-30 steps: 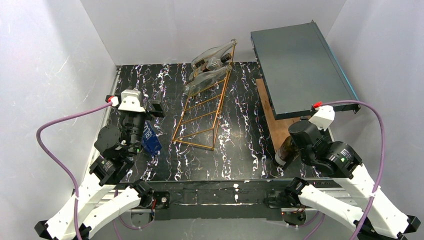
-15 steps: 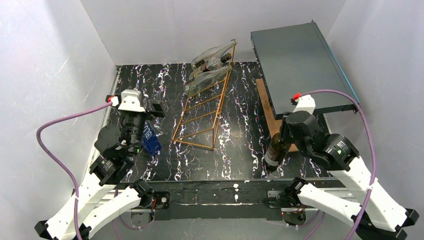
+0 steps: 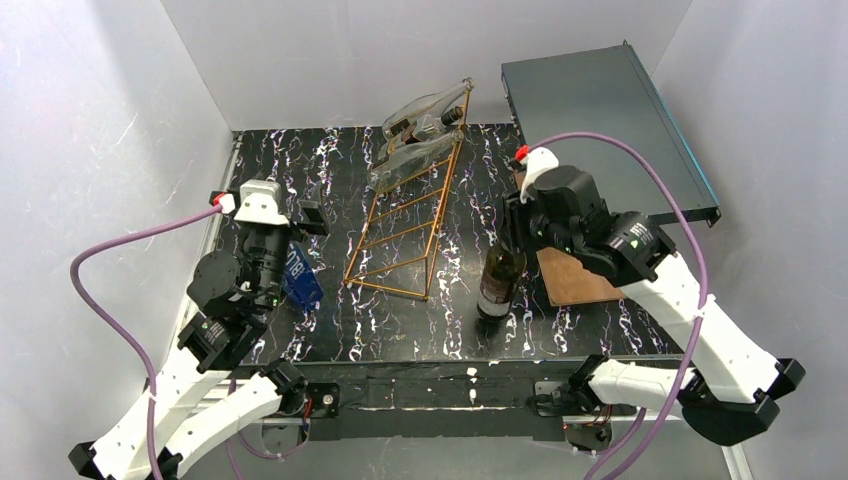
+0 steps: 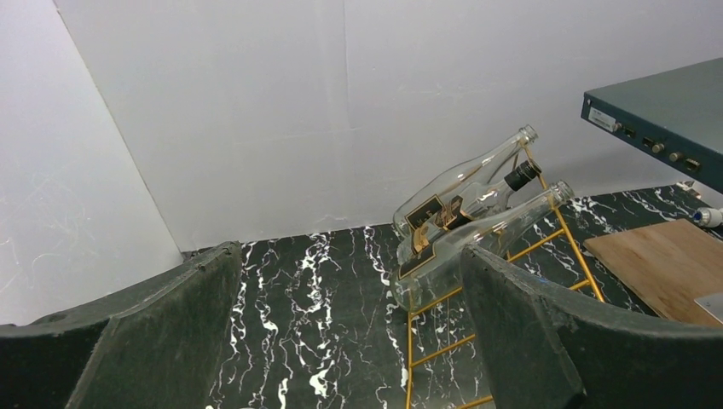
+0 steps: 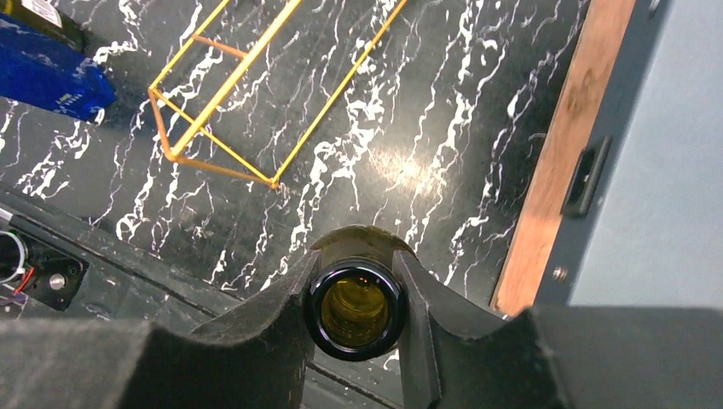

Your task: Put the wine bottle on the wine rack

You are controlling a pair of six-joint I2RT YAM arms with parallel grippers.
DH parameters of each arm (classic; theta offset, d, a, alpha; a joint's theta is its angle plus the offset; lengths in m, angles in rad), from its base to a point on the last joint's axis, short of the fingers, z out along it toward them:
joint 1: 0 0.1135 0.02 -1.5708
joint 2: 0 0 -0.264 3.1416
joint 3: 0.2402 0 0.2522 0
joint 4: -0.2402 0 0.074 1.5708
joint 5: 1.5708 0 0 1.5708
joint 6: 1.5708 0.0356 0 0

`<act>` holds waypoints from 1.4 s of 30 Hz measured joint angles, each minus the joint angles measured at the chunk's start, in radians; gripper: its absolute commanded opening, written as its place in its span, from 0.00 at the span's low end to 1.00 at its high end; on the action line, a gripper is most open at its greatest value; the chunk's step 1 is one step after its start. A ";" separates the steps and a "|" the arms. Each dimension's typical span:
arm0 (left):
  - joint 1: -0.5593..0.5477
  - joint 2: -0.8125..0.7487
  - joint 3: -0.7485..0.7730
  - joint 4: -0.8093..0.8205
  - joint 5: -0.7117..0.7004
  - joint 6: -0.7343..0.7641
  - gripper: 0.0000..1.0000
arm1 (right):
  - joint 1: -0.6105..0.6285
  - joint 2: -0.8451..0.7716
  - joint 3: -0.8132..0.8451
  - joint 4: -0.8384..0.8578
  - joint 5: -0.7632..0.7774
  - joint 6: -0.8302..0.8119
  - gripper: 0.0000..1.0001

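Carrying the wine bottle (image 3: 499,280) by its neck, just right of the wine rack's (image 3: 405,235) near end.

From where I stand, the right gripper (image 5: 355,307) is pinched on the dark glass neck right under the lip. The bottle hangs upright between the rack and the wooden board (image 3: 575,275); I can't tell whether its base touches the table. The left gripper (image 4: 349,256) waits with its fingers spread wide, holding nothing. I'd judge the bottle rigid, slick, breakable and bottom-heavy, so the lip is a sound stop, though the body may swing once tilted. Its dark label is too small to read, as are the black-and-gold labels on the clear bottles (image 3: 420,130) lying on the rack's far end. The blue pack's (image 3: 300,280) white lettering is only partly legible.
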State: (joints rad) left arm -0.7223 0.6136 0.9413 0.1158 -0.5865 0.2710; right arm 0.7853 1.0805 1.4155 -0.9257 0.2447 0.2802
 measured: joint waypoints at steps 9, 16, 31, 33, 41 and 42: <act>-0.010 0.027 -0.001 -0.011 0.018 -0.011 0.99 | 0.000 0.084 0.227 -0.017 0.070 -0.077 0.01; -0.011 0.034 -0.002 -0.012 0.018 -0.010 0.99 | 0.000 0.203 0.380 -0.012 0.170 -0.124 0.01; -0.013 0.033 -0.002 -0.011 0.019 -0.010 0.99 | 0.000 0.521 0.771 0.018 0.200 -0.155 0.01; -0.013 0.034 -0.002 -0.011 0.020 -0.010 0.99 | 0.000 0.529 0.804 0.044 0.204 -0.157 0.01; -0.013 0.033 -0.003 -0.011 0.026 -0.010 0.99 | 0.000 0.529 0.814 0.216 0.209 -0.151 0.01; -0.013 0.032 -0.003 -0.011 0.026 -0.010 0.99 | 0.000 0.529 0.813 0.243 0.204 -0.149 0.01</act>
State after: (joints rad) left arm -0.7353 0.6460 0.9386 0.1043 -0.5610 0.2611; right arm 0.7853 1.6093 2.2284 -0.6827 0.4492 0.1314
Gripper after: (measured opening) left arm 0.992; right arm 0.424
